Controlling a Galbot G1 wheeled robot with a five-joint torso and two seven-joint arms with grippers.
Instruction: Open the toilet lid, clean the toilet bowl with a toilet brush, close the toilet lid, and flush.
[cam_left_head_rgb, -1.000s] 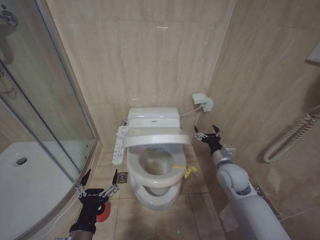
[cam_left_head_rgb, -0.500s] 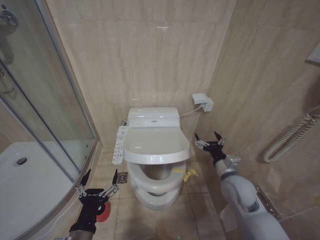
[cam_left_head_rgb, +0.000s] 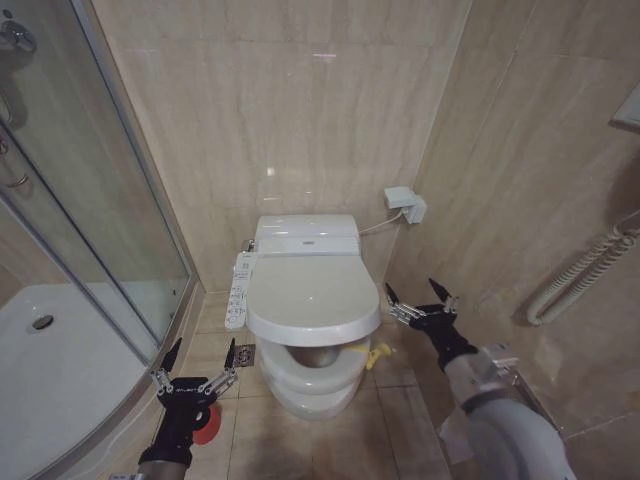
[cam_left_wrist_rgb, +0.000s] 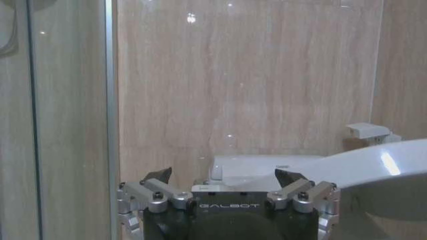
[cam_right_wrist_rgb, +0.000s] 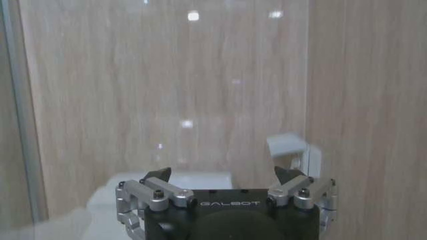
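The white toilet lid (cam_left_head_rgb: 312, 298) lies almost flat over the seat, with a dark gap left at its front edge. It hides the inside of the toilet bowl (cam_left_head_rgb: 312, 398). My right gripper (cam_left_head_rgb: 422, 302) hangs open just right of the lid, apart from it. My left gripper (cam_left_head_rgb: 200, 372) is open low at the toilet's left, above the red holder (cam_left_head_rgb: 207, 428) of the toilet brush; the brush handle is hidden. The left wrist view has the left gripper (cam_left_wrist_rgb: 223, 180) open and the lid's edge (cam_left_wrist_rgb: 380, 167) beside it. The right gripper (cam_right_wrist_rgb: 223, 177) also shows open.
A glass shower enclosure (cam_left_head_rgb: 100, 200) and its white tray (cam_left_head_rgb: 60, 370) stand on the left. A white side control panel (cam_left_head_rgb: 238, 290) hangs at the toilet's left. A wall box (cam_left_head_rgb: 405, 203) and a white hose (cam_left_head_rgb: 580, 275) are on the right wall. A yellow scrap (cam_left_head_rgb: 378, 350) hangs from the right side of the toilet seat.
The lid has dropped from half raised to almost flat over the seat. My right gripper has moved up and back from the lid's edge. The left arm has not moved.
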